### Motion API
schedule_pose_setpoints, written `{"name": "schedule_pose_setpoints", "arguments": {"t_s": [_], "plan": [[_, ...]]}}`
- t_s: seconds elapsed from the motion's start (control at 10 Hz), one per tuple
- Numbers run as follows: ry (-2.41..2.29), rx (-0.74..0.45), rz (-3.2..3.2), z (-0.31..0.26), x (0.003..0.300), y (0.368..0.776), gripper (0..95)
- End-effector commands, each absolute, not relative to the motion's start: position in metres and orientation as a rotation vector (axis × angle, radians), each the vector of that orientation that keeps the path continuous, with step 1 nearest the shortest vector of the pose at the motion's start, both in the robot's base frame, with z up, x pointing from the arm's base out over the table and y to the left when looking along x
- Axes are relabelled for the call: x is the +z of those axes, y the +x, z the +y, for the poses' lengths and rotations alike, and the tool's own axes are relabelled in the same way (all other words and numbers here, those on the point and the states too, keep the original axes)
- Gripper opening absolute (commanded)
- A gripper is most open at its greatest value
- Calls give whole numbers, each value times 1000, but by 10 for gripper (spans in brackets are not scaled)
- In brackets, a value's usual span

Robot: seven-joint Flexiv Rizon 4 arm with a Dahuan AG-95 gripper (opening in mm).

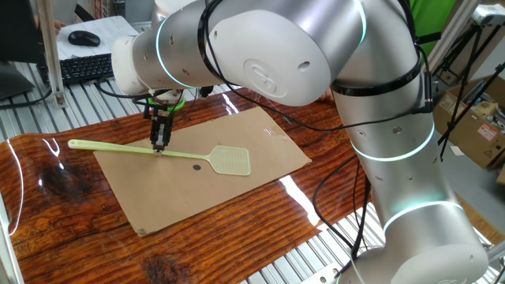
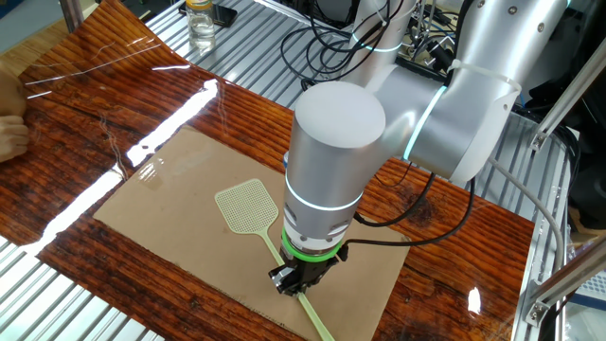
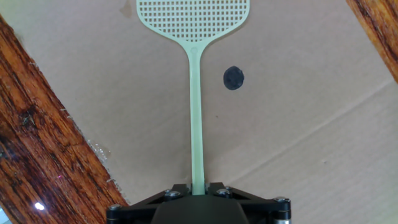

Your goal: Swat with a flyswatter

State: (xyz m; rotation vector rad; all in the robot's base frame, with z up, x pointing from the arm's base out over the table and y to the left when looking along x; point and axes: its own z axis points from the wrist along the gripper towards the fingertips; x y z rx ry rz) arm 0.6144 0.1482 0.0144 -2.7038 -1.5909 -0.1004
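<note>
The pale yellow-green flyswatter (image 1: 205, 158) lies flat on a cardboard sheet (image 1: 237, 126), its mesh head (image 1: 231, 160) to the right and its long handle reaching left past the sheet's edge. My gripper (image 1: 159, 147) stands straight down over the handle's middle, shut on it. In the hand view the handle (image 3: 197, 118) runs from between the fingers (image 3: 177, 188) up to the head (image 3: 193, 17). A small black spot (image 3: 234, 78) sits on the cardboard right of the handle. The other fixed view shows the gripper (image 2: 295, 281) low on the handle (image 2: 312, 313).
The cardboard lies on a glossy wooden tabletop (image 1: 55, 181). A keyboard (image 1: 79, 68) and mouse (image 1: 84, 38) sit at the back left. A clear jar (image 2: 200, 23) stands at the far table edge. Cardboard boxes (image 1: 481, 126) are at the right, with cables behind the arm.
</note>
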Motion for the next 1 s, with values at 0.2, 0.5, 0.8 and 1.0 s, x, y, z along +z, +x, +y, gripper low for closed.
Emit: {"name": "schedule_pose_setpoints", "arguments": {"t_s": [0.2,0.5,0.8,1.0], "plan": [[-2704,-100,-1591,148,14,615,0],[-2704,-100,-1591,148,14,615,0],[-2250,-94,-1917,157,98,649,0],[-2242,-92,-1925,157,98,649,0]]}}
